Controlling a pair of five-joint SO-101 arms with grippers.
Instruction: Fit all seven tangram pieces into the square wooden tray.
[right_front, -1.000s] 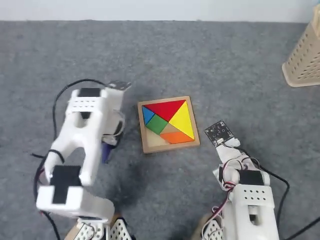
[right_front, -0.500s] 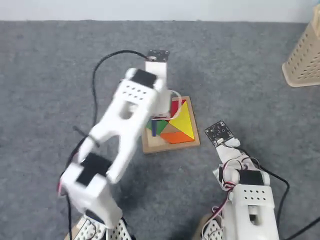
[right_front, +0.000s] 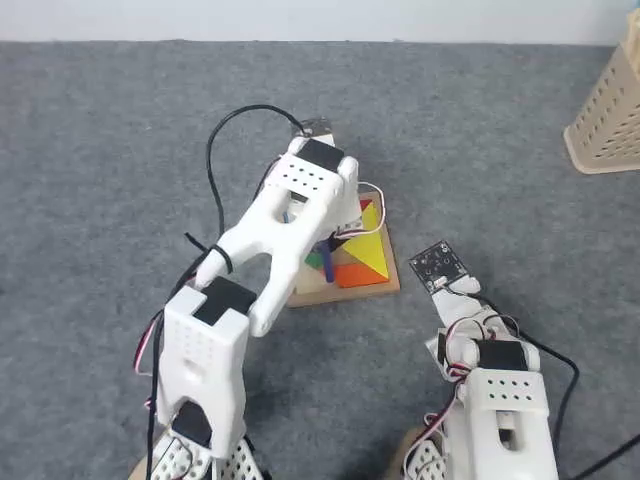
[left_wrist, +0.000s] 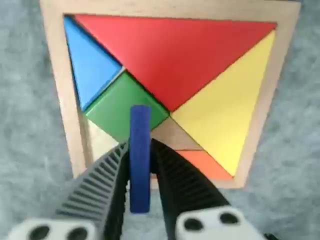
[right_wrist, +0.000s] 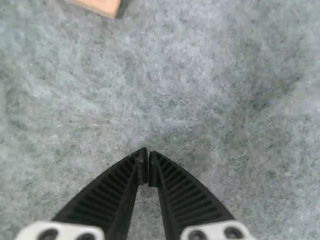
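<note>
Arm (right_front: 275, 225) extended over tray (left_wrist: 52, 75), left tool (left_wrist: 139, 148) clamped on dark-blue piece (left_wrist: 140, 125); right tool (right_wrist: 146, 161) together.

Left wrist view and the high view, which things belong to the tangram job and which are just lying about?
Job: square wooden tray; red large triangle, yellow large triangle, small blue triangle, green square, orange parallelogram, all in the tray; dark blue piece gripped in the left claw.
Lying about: beige perforated basket at the table's edge; right claw, shut over the grey carpet.
</note>
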